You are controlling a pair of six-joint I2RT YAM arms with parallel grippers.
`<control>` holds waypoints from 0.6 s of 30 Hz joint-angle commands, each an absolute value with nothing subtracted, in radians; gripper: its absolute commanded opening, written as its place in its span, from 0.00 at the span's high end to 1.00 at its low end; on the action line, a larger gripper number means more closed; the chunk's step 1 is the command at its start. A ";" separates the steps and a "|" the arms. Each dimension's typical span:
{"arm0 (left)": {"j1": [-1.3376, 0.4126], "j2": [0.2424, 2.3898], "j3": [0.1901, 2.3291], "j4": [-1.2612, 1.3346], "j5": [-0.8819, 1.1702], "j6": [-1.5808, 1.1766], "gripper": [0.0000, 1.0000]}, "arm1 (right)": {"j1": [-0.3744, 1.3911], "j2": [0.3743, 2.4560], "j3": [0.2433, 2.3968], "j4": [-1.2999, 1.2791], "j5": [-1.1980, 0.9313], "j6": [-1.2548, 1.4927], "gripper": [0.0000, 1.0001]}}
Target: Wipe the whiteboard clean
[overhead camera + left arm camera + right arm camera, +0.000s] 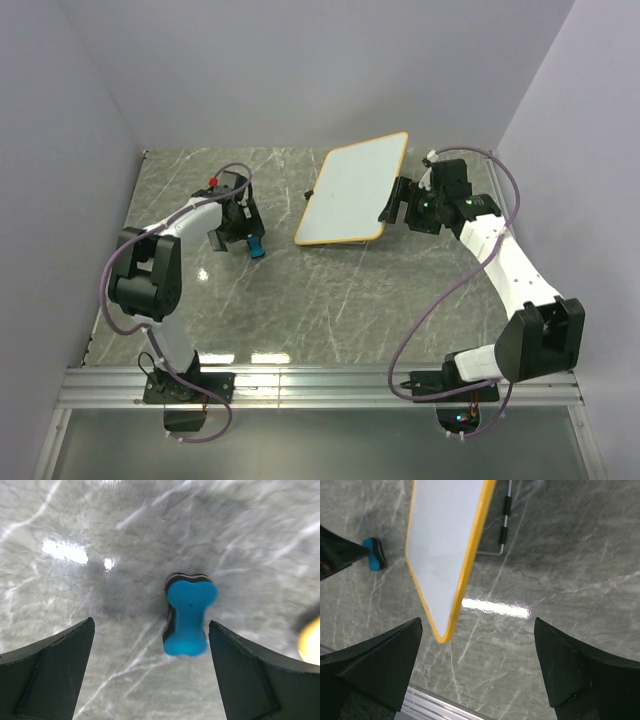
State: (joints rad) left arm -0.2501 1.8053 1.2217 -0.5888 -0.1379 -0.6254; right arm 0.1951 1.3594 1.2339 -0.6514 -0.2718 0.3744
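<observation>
The whiteboard (352, 190), white with an orange-yellow rim, stands tilted at the middle back of the marble table, and its face shows no writing. My right gripper (398, 203) hangs open just off its right edge. In the right wrist view the whiteboard (445, 545) slants ahead, its corner close to the left finger of my right gripper (478, 621) without touching it. The blue bone-shaped eraser (256, 247) lies on the table. My left gripper (151, 622) is open above the eraser (190, 617), which lies free, nearer the right finger.
A wire stand leg (505, 520) with black sleeves props the board from behind. An aluminium rail (320, 385) runs along the table's near edge, and grey-lilac walls close the left, back and right sides. The eraser (374, 560) also shows beyond the board.
</observation>
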 commanded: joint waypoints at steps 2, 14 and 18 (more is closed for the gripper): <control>-0.250 1.701 1.310 -0.655 -0.158 -0.640 0.01 | 0.186 1.394 1.200 -0.493 -0.294 0.422 0.04; -0.250 1.623 1.276 -0.672 -0.192 -0.624 0.01 | 0.186 1.574 1.315 -0.445 -0.356 0.440 0.75; -0.252 1.615 1.264 -0.661 -0.198 -0.612 0.01 | 0.183 1.583 1.348 -0.466 -0.350 0.428 1.00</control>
State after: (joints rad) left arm -0.2501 1.6646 1.2758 -0.6617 -0.1734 -0.6285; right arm 0.1902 1.5753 1.3041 -0.4591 -0.4301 0.5163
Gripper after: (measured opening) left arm 0.994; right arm 0.039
